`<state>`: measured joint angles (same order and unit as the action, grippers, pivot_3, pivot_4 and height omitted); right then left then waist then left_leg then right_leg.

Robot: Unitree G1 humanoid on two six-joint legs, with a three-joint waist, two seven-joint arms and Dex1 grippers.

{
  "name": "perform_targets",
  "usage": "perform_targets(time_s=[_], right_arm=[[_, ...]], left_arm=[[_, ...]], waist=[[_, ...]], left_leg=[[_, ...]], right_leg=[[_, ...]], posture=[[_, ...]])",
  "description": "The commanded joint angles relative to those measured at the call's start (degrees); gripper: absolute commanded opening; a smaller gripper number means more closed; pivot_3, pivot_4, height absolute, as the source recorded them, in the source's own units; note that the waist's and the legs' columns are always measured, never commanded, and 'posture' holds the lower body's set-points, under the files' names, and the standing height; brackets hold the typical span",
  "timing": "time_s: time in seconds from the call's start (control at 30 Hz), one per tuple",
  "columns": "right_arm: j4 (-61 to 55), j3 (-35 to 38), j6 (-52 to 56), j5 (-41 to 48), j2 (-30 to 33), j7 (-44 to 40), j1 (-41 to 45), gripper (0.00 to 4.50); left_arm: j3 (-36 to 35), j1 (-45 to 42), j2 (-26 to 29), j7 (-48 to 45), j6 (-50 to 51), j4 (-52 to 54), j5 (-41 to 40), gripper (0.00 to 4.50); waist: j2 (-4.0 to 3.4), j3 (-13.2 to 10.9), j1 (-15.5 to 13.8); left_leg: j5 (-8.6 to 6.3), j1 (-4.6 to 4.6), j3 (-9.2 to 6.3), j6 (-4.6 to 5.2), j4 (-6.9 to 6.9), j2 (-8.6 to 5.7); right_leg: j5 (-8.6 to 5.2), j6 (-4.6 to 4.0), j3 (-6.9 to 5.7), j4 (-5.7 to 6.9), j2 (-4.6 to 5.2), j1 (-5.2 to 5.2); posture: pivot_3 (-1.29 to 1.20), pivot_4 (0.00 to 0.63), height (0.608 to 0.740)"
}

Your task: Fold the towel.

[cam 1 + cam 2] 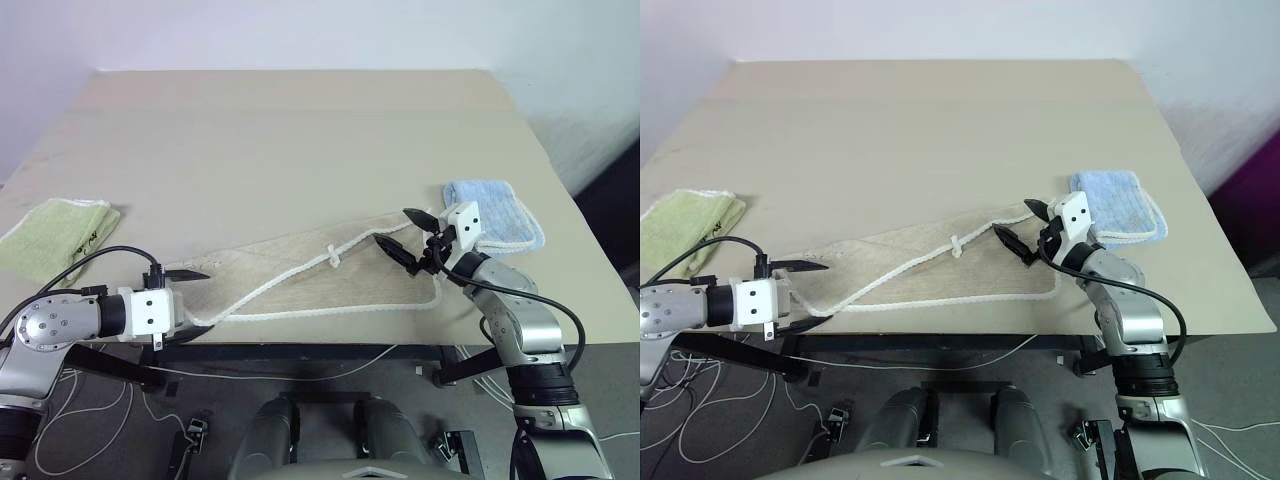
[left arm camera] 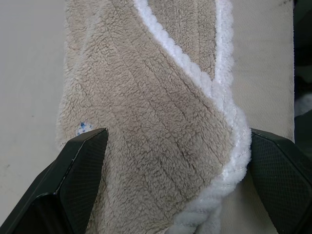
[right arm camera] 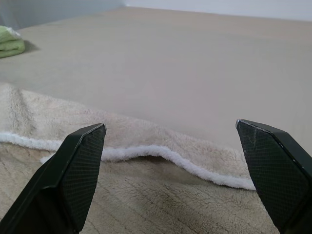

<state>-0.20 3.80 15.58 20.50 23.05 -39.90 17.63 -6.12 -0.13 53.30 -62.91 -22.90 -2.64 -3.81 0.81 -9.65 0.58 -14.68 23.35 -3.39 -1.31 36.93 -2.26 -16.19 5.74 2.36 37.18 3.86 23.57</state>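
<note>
The towel (image 1: pixel 300 275) is a long beige terry cloth with white corded edging and a small white tag (image 1: pixel 333 258). It lies loosely folded along the table's front edge. My left gripper (image 1: pixel 192 303) is open at the towel's left end, and in the left wrist view one finger (image 2: pixel 80 168) stands on each side of that end (image 2: pixel 156 122). My right gripper (image 1: pixel 405 233) is open and hovers just above the towel's right end, pointing left. Between its fingers (image 3: pixel 80 168) the right wrist view shows the towel's white edge (image 3: pixel 161 152) lying below.
A small light-green folded towel (image 1: pixel 55 235) lies at the table's left edge. Just behind my right gripper there is a light-blue folded towel (image 1: pixel 495 210). The tan table (image 1: pixel 300 130) stretches bare behind the towel. Cables hang below its front edge.
</note>
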Motion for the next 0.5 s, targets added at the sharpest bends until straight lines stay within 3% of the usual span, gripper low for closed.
perform_targets(time_s=[0.03,0.13,0.43,0.5], right_arm=[[-2.68,1.31,-0.28,0.88,0.57,0.22,0.62,4.5],[-2.51,1.25,-0.27,0.82,0.54,0.35,0.92,4.5],[-1.93,1.19,-0.46,0.66,0.67,0.54,2.04,4.5],[-1.92,1.27,-0.53,0.59,0.89,0.46,2.32,4.5]], left_arm=[[0.53,0.39,0.16,0.83,1.11,3.77,-0.76,4.12],[-0.03,0.81,0.64,0.55,2.94,5.79,-2.74,3.32],[-0.67,0.73,1.82,-0.54,6.15,6.59,-5.36,0.26],[-0.85,0.81,1.88,-0.58,6.29,5.61,-5.38,0.01]], waist=[[0.0,0.0,0.06],[-0.01,-0.01,0.28],[-0.01,-0.01,0.31],[-0.01,-0.02,0.29]], left_leg=[[0.0,0.0,0.0,0.0,0.01,0.0],[-0.01,0.01,0.0,0.01,0.01,0.02],[-0.01,0.0,0.02,0.01,0.02,0.04],[-0.01,0.0,0.02,0.02,0.02,0.04]], right_leg=[[0.0,0.0,0.0,0.0,0.0,0.0],[0.0,0.0,0.01,0.01,-0.04,0.02],[0.0,0.0,-0.02,0.02,-0.09,0.03],[0.0,0.0,-0.02,0.02,-0.09,0.03]], posture=[[0.0,0.15,0.74],[0.0,0.15,0.74],[0.0,0.15,0.74],[0.0,0.15,0.74]])
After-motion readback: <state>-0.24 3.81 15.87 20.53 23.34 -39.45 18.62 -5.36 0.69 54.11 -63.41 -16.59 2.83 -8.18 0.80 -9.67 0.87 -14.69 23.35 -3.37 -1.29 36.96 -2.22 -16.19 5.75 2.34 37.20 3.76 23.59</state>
